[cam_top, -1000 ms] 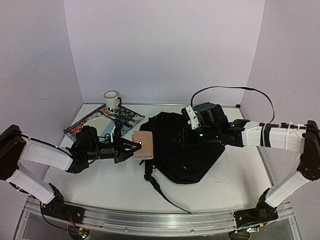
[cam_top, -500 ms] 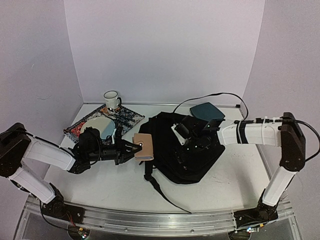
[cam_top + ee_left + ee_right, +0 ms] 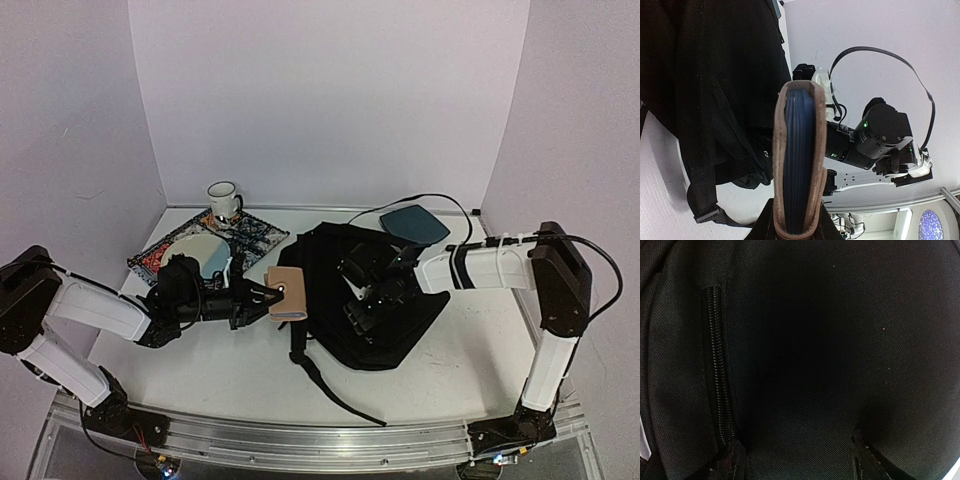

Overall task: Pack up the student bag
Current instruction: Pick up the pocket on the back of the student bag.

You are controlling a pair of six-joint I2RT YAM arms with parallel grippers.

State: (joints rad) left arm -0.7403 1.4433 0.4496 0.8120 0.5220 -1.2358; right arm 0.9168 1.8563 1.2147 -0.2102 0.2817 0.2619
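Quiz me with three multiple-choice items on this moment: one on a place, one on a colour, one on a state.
1. Where does the dark-teal pad lie?
A) beyond the student bag's far edge
B) by the near edge, between the arm bases
C) at the far left corner

2. What colour is the mug?
A) red
B) white with a dark rim
C) yellow

3. What state is the left gripper in?
A) open and empty
B) shut on a bag strap
C) shut on the tan notebook

Answers:
1 A: the top view shows it behind the bag.
2 B: its body is white and its rim dark.
3 C: top and left wrist views show the notebook clamped in it.
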